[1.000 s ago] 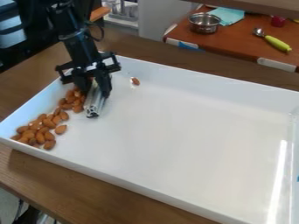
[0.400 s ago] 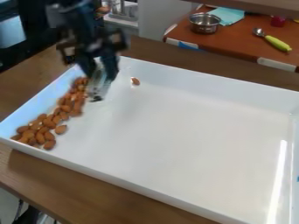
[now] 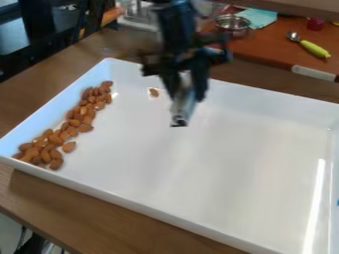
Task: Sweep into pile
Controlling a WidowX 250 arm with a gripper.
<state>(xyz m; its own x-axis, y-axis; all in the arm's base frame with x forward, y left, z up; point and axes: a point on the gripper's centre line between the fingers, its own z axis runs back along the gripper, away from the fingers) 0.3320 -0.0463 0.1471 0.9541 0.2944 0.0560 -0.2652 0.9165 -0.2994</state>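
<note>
Back table (image 3: 271, 49): pot (image 3: 232, 23) partly hidden | gripper (image 3: 188, 93): blurred, clamped on silvery tool (image 3: 182, 110) | tray (image 3: 198, 168): cropped

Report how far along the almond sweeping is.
Looks done: most brown almonds lie in a loose band along the picture's left-hand wall of the white rectangular tray. In hand: the black two-finger gripper holds a silvery metal bar over the tray. Left: one stray brown almond near the far wall, and perhaps tightening the band.
</note>
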